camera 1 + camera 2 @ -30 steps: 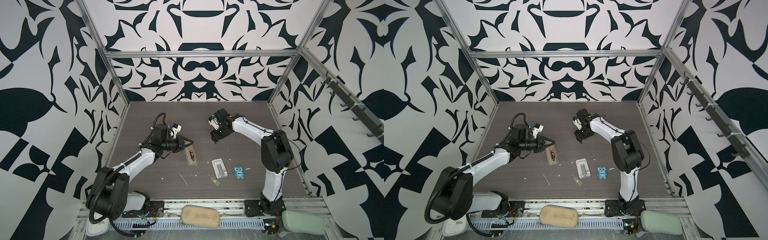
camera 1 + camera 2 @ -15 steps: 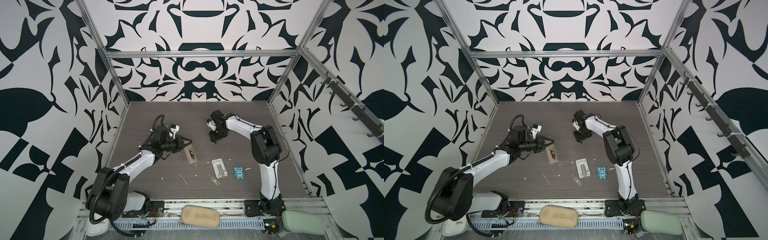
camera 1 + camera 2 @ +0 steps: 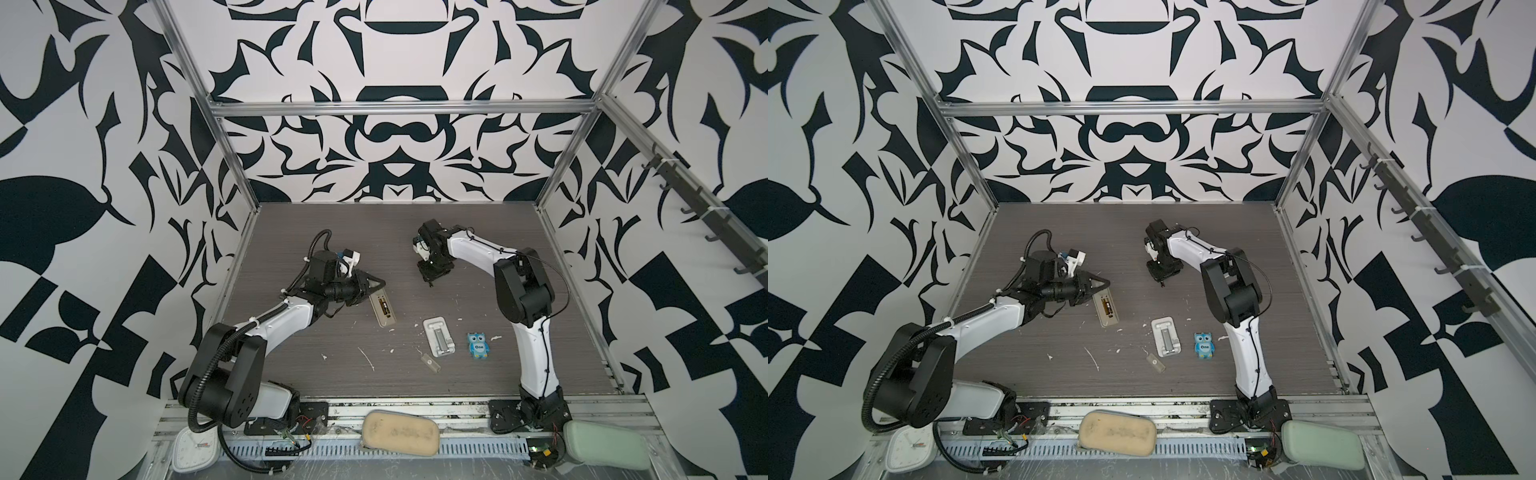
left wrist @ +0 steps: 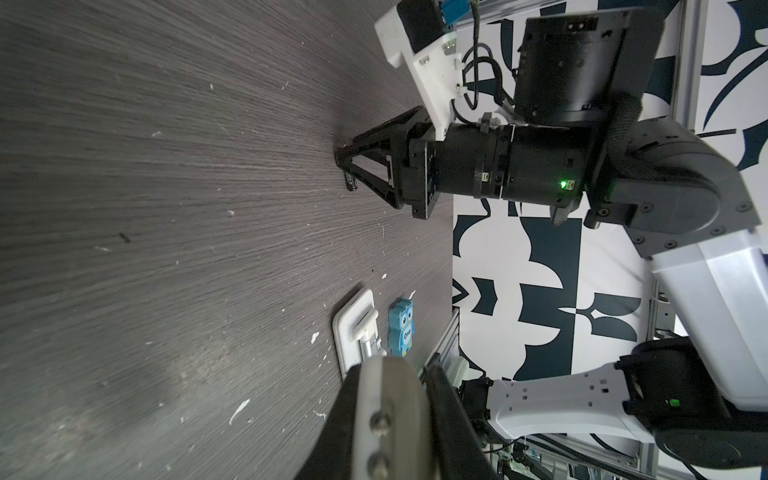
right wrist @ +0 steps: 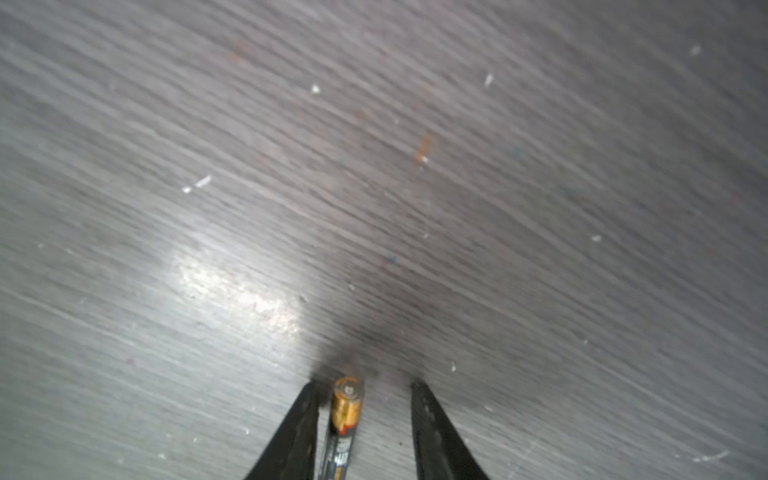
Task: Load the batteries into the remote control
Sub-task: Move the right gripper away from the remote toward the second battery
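Note:
In both top views the remote control (image 3: pixel 383 309) (image 3: pixel 1107 308) lies back-up left of the table's middle, its battery bay open with a dark, gold-tinted shape inside. My left gripper (image 3: pixel 379 286) (image 4: pixel 392 370) is shut on the remote's far end; its pale edge (image 4: pixel 386 403) sits between the black fingers. My right gripper (image 3: pixel 431 283) (image 5: pixel 365 386) points down at the table farther back. A battery (image 5: pixel 347 405) (image 4: pixel 350 183) lies between its fingers, against one finger and with a gap to the other. The jaws are open.
A white ribbed stand (image 3: pixel 439 336) and a blue owl figure (image 3: pixel 478 345) sit front right of the remote. A small grey flat piece (image 3: pixel 430 363) lies in front of the stand. White scraps dot the dark table (image 3: pixel 316 232). Metal frame rails edge it.
The right arm's elbow swung left, and its jaws narrowed around the battery on the table. The left arm and the remote stayed put.

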`<state>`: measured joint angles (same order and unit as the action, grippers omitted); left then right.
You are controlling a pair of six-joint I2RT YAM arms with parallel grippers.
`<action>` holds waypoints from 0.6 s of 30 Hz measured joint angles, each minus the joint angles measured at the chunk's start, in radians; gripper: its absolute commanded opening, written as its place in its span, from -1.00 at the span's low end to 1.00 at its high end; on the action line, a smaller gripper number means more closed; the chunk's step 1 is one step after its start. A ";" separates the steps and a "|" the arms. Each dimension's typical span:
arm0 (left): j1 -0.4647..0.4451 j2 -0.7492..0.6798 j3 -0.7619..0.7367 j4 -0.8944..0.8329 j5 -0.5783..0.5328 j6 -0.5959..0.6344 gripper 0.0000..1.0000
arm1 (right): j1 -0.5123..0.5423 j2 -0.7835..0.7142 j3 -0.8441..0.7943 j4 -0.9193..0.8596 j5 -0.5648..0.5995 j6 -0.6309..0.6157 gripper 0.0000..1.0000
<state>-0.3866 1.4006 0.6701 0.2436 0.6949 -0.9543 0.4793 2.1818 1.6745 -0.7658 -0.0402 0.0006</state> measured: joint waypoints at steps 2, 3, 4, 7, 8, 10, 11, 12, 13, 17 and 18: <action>0.000 0.000 0.000 0.002 0.000 -0.003 -1.00 | 0.000 0.000 -0.001 0.000 0.000 0.003 -0.43; 0.000 0.001 0.000 0.005 0.000 -0.006 -1.00 | 0.001 0.000 -0.002 0.002 0.000 0.002 -0.48; 0.000 0.001 0.000 0.008 0.000 -0.008 -1.00 | 0.002 -0.001 -0.004 0.004 0.000 0.000 -0.53; -0.001 0.004 0.000 0.022 -0.001 -0.017 -1.00 | 0.013 -0.006 -0.014 0.013 0.004 -0.009 -0.70; -0.001 0.006 0.000 0.028 -0.001 -0.019 -1.00 | 0.018 -0.010 -0.019 0.018 0.008 -0.014 -0.76; -0.001 0.009 0.000 0.033 -0.001 -0.023 -1.00 | 0.032 -0.020 -0.034 0.024 0.016 -0.024 -0.87; -0.002 0.010 0.000 0.035 -0.001 -0.026 -1.00 | 0.040 -0.025 -0.042 0.026 0.018 -0.027 -0.93; -0.002 0.010 0.000 0.039 -0.002 -0.026 -1.00 | 0.048 -0.032 -0.053 0.028 0.020 -0.035 -0.97; -0.002 0.010 0.000 0.043 -0.002 -0.027 -1.00 | 0.055 -0.039 -0.065 0.030 0.022 -0.042 -1.00; -0.003 0.010 0.000 0.054 0.000 -0.034 -1.00 | 0.086 -0.077 -0.122 0.032 0.035 -0.074 -1.00; -0.003 0.010 -0.001 0.056 0.000 -0.034 -1.00 | 0.092 -0.085 -0.133 0.030 0.038 -0.082 -1.00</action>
<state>-0.3897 1.4109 0.6693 0.2993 0.6952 -0.9882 0.5716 2.0968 1.5414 -0.7357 -0.0021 -0.0811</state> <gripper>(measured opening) 0.230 0.115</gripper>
